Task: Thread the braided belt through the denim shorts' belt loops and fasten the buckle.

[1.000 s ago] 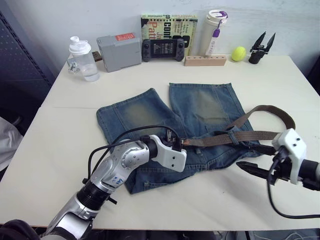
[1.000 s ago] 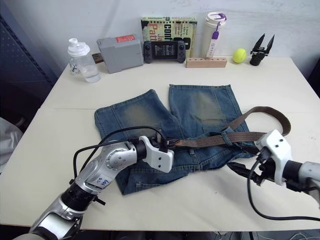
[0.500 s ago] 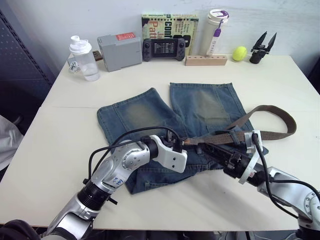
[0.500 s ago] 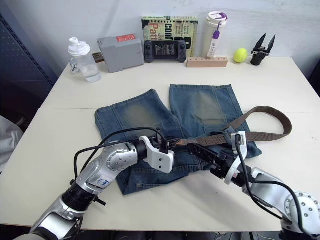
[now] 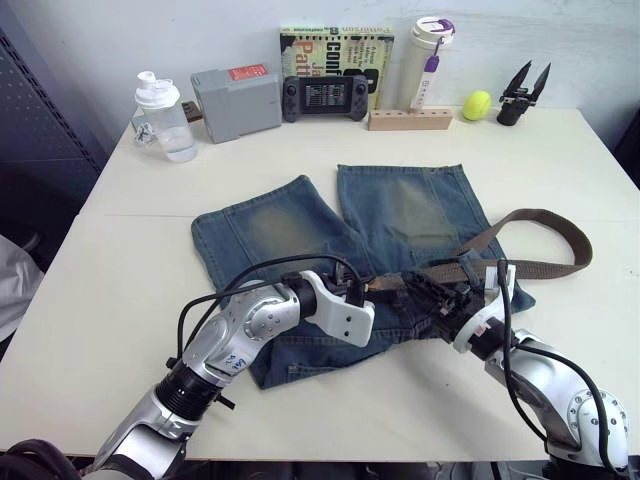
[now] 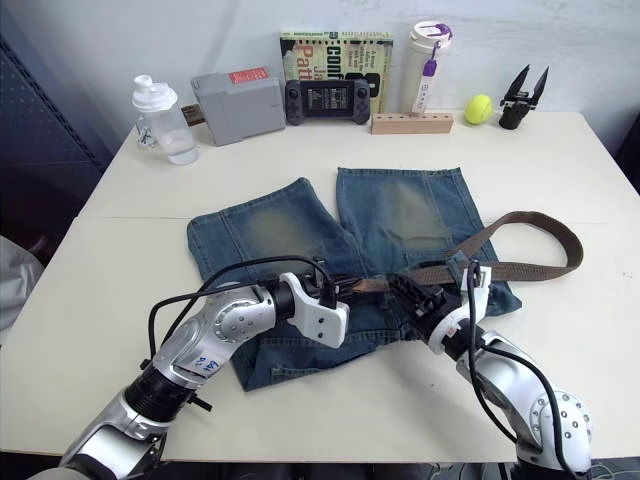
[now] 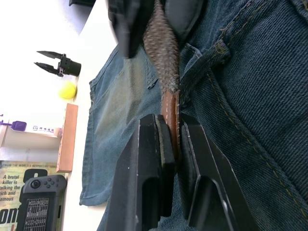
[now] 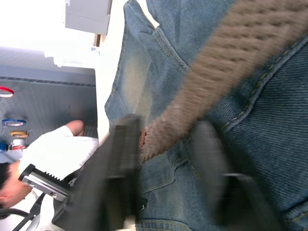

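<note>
Both tools (image 7: pixel 172 139) (image 5: pixel 425 293) flank braided belt (image 5: pixel 545 265).

denim shorts (image 5: pixel 400 215): faded blue | braided belt (image 5: pixel 545 268): brown weave

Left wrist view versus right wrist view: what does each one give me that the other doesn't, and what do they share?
Left wrist only: the left gripper shut on the leather tip of the braided belt, plus a yellow ball and wooden block. Right wrist only: the right gripper open astride the belt, and a person in white. Both: belt lying on the denim shorts.
</note>
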### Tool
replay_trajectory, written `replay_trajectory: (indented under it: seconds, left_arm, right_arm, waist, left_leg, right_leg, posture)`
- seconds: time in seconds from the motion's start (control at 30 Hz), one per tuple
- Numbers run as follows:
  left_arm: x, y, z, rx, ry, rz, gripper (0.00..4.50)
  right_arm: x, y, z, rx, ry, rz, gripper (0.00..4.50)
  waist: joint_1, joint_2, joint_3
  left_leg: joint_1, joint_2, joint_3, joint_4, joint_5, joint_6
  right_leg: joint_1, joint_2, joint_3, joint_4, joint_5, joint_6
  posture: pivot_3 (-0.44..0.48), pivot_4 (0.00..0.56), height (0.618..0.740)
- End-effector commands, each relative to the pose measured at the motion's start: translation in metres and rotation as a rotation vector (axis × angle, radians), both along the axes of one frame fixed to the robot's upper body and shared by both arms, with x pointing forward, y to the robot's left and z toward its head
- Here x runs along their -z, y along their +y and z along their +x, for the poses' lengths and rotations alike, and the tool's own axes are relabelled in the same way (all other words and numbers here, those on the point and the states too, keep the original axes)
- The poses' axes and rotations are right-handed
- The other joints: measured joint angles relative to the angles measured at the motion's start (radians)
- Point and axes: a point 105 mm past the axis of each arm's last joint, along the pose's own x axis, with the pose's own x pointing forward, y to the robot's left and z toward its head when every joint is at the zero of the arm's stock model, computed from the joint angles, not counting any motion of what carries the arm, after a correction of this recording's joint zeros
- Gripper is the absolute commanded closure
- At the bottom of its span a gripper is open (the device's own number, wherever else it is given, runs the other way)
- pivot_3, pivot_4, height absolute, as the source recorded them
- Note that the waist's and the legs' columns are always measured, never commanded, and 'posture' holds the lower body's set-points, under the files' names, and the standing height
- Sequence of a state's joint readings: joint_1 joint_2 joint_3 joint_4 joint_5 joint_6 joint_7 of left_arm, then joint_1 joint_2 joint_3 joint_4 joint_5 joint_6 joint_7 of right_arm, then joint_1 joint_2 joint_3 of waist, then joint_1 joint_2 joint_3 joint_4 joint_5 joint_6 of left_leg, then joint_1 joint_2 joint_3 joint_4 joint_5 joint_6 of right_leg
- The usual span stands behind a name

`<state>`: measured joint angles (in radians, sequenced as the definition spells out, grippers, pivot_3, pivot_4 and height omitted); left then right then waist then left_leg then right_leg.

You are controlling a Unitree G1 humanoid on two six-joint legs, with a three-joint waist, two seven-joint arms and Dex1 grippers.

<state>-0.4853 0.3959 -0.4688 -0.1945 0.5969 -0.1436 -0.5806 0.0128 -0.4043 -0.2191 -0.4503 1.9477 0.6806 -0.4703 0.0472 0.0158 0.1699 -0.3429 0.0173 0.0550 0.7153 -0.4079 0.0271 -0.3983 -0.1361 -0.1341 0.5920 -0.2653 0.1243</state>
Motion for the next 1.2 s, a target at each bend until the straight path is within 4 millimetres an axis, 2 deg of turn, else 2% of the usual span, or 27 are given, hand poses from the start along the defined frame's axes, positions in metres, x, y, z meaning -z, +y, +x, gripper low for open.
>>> replay_trajectory:
  seconds: [0.03, 0.1, 0.17, 0.23, 0.3, 0.4, 0.57, 0.63, 0.8, 0.9, 1.2]
  left_arm:
    - [-0.006, -0.001, -0.003, 0.022, -0.036, 0.001, 4.50]
    - [0.000, 0.000, -0.005, 0.028, -0.005, 0.015, 4.50]
    - [0.001, -0.002, -0.011, 0.047, 0.048, -0.022, 3.55]
    - [0.000, -0.001, -0.012, 0.045, 0.097, -0.064, 3.01]
    - [-0.004, 0.002, -0.009, 0.022, 0.124, -0.104, 2.11]
    - [-0.008, 0.010, -0.019, 0.050, 0.224, -0.181, 0.91]
    - [-0.019, 0.027, -0.039, 0.074, 0.466, -0.422, 0.91]
    - [-0.015, 0.038, -0.046, 0.071, 0.590, -0.494, 0.91]
    - [-0.007, 0.051, -0.062, 0.107, 0.803, -0.590, 0.91]
    - [-0.003, 0.052, -0.064, 0.105, 0.835, -0.601, 0.91]
    - [-0.002, 0.046, -0.059, 0.087, 0.836, -0.619, 0.91]
  right_arm:
    - [-0.017, -0.002, 0.001, 0.026, -0.058, 0.044, 4.47]
    - [-0.019, -0.003, 0.003, 0.033, -0.062, 0.046, 4.47]
    - [-0.022, -0.003, 0.005, 0.037, -0.074, 0.054, 4.50]
    - [-0.024, -0.005, 0.008, 0.052, -0.085, 0.056, 4.50]
    - [-0.024, -0.010, 0.010, 0.068, -0.093, 0.051, 4.50]
    - [-0.023, -0.019, 0.012, 0.080, -0.107, 0.022, 4.50]
    - [-0.018, -0.043, 0.011, 0.085, -0.119, -0.042, 4.50]
    - [-0.017, -0.055, 0.012, 0.086, -0.126, -0.068, 4.50]
    - [-0.019, -0.066, 0.014, 0.066, -0.147, -0.109, 4.50]
    - [-0.016, -0.067, 0.017, 0.054, -0.142, -0.130, 4.50]
    - [0.000, -0.048, 0.014, -0.055, -0.143, -0.236, 4.50]
  waist:
    - [-0.001, 0.000, 0.000]
    - [-0.003, 0.001, 0.000]
    - [-0.004, 0.001, 0.000]
    - [-0.008, 0.002, 0.001]
    - [-0.009, 0.002, 0.001]
    - [-0.015, 0.003, 0.001]
    - [-0.024, 0.005, 0.003]
    - [-0.023, 0.006, 0.003]
    - [-0.022, 0.007, 0.004]
    - [-0.020, 0.007, 0.004]
    - [-0.021, 0.007, 0.004]
  left_leg:
    - [0.000, 0.000, 0.000, 0.000, 0.000, 0.000]
    - [0.000, 0.000, 0.000, 0.000, 0.000, 0.000]
    - [0.000, 0.000, 0.000, 0.000, 0.000, 0.000]
    - [0.000, 0.000, 0.000, 0.000, 0.000, 0.000]
    - [-0.001, 0.000, 0.000, 0.000, 0.000, 0.001]
    - [-0.001, 0.000, 0.000, 0.000, 0.000, 0.001]
    - [-0.002, 0.000, 0.000, 0.000, -0.002, 0.003]
    - [-0.002, 0.000, -0.001, 0.001, -0.002, 0.003]
    - [-0.002, -0.001, -0.001, 0.001, -0.002, 0.003]
    - [-0.002, -0.002, -0.001, 0.001, -0.002, 0.003]
    - [-0.002, -0.002, 0.000, 0.001, -0.002, 0.004]
  right_leg:
    - [0.000, 0.000, 0.000, 0.000, 0.000, 0.000]
    - [0.000, 0.000, 0.000, 0.000, 0.000, 0.000]
    - [0.000, 0.000, 0.000, 0.000, 0.000, 0.000]
    - [0.000, 0.000, 0.000, 0.000, 0.000, 0.000]
    - [-0.001, 0.000, 0.000, 0.000, 0.000, 0.000]
    - [-0.001, -0.001, 0.000, 0.000, 0.000, 0.000]
    - [-0.001, -0.004, 0.000, -0.001, 0.000, 0.000]
    - [-0.001, -0.005, 0.000, -0.001, 0.000, 0.000]
    - [0.000, -0.005, 0.000, -0.001, 0.000, 0.000]
    - [0.000, -0.005, -0.001, -0.001, 0.000, 0.000]
    - [0.000, -0.003, -0.001, -0.002, 0.000, 0.000]
  posture:
    - [0.000, 0.150, 0.726]
    - [0.000, 0.150, 0.726]
    - [0.000, 0.150, 0.726]
    - [0.000, 0.150, 0.726]
    - [0.000, 0.150, 0.726]
    - [0.000, 0.150, 0.726]
    - [0.000, 0.150, 0.726]
    - [0.000, 0.150, 0.726]
    - [0.000, 0.150, 0.726]
    - [0.000, 0.150, 0.726]
    - [0.000, 0.150, 0.726]
